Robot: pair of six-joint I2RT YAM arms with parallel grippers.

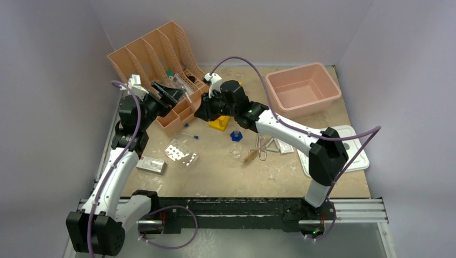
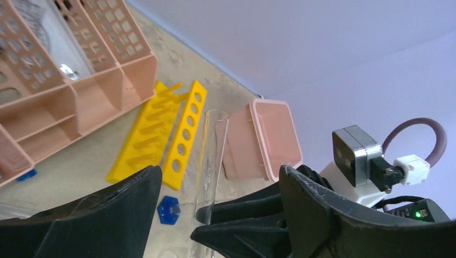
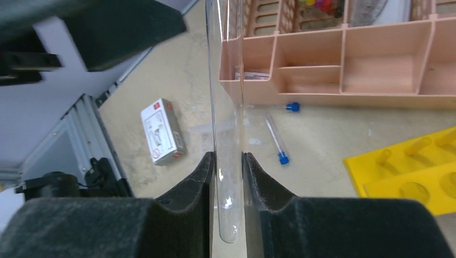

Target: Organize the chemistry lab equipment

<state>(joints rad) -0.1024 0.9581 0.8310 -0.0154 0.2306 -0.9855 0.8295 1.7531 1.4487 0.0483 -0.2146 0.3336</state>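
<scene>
Right pincer: clamped on the clear test tube, held upright.
Left pincer: apart, not yet around the tube.
Tube location: above the tabletop, left of centre, beside the peach organizer.

test tube 1 | blue-tipped pipettes 2 | yellow rack 1 | white packet 1

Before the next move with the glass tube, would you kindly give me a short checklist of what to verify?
1. Right gripper clamped on the test tube: ok.
2. Left gripper open, with a finger on either side of the tube: not yet.
3. Left gripper closed on the tube, so the right may let go: not ok.
4. Tube empty: ok.
5. Holes of the yellow rack free: ok for those visible.
</scene>
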